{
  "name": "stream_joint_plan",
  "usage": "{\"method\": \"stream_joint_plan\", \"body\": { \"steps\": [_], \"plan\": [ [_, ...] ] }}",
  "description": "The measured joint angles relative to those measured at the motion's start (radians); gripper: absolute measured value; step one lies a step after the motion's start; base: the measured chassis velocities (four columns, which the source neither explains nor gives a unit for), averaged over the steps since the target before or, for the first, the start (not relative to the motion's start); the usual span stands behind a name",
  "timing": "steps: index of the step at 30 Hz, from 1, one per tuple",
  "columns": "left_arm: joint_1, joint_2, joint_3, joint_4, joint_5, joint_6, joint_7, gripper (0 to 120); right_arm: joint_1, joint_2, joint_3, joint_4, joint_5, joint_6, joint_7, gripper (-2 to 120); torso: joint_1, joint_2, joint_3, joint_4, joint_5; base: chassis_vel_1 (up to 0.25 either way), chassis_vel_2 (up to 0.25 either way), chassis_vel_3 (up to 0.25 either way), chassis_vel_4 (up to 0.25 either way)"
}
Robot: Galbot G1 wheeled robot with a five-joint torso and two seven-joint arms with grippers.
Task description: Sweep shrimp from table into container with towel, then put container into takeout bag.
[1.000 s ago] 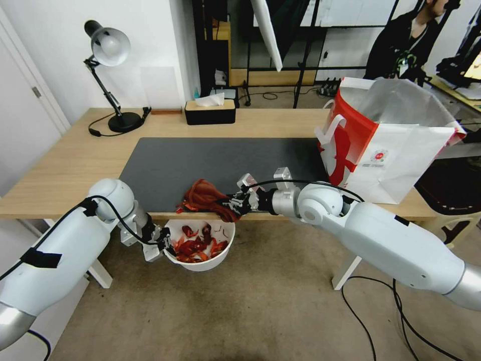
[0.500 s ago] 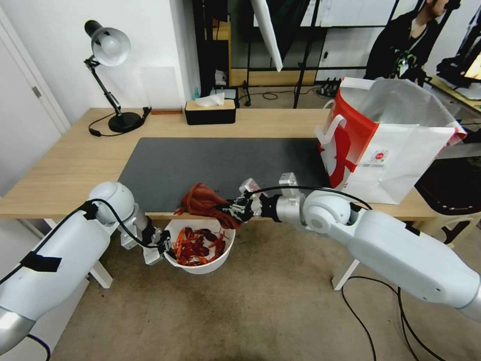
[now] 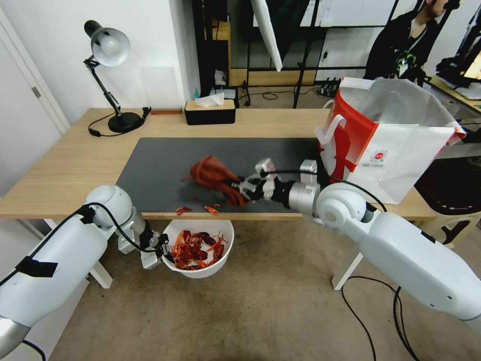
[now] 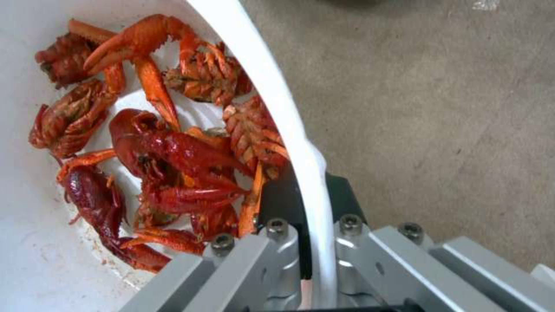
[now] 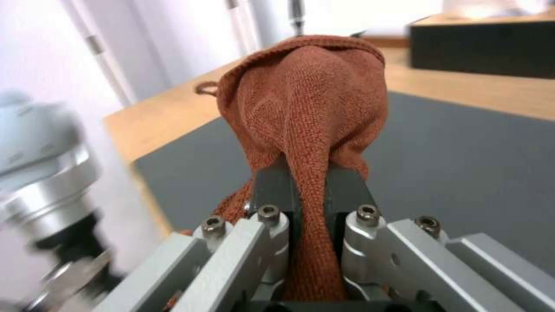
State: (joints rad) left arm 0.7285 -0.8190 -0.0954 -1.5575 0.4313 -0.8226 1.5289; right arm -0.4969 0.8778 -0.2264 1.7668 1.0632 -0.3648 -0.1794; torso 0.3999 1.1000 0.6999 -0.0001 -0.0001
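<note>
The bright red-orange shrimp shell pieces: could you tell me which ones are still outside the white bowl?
The few bright red-orange shell pieces on the dark grey mat's front edge, above the round white plastic bowl.

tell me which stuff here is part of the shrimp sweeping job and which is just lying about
Part of the job:
- shrimp in the container, a few bits at the table edge
- towel, held in the right claw
- left claw, clamped on the container rim
- takeout bag, standing on the table

Just lying about:
- desk lamp
- black tissue box
</note>
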Motion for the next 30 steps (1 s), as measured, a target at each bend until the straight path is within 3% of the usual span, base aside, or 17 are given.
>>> {"method": "stream_joint_plan", "body": {
  "steps": [18, 30],
  "plan": [
    [0.023, 0.023, -0.031, 0.008, -0.004, 0.000, 0.000, 0, 0.117, 0.142, -0.124, -0.210, -0.073, -0.050, 0.098, 4, 0.000, 0.000, 0.000, 0.0001, -0.0001, 0.000, 0.000, 0.000, 0.000],
    [0.038, 0.038, -0.045, 0.008, -0.019, 0.000, 0.000, 0, 0.168, 0.163, -0.183, -0.276, -0.110, -0.115, 0.088, 4, 0.000, 0.000, 0.000, 0.0001, 0.0000, 0.000, 0.000, 0.000, 0.000]
  ]
}}
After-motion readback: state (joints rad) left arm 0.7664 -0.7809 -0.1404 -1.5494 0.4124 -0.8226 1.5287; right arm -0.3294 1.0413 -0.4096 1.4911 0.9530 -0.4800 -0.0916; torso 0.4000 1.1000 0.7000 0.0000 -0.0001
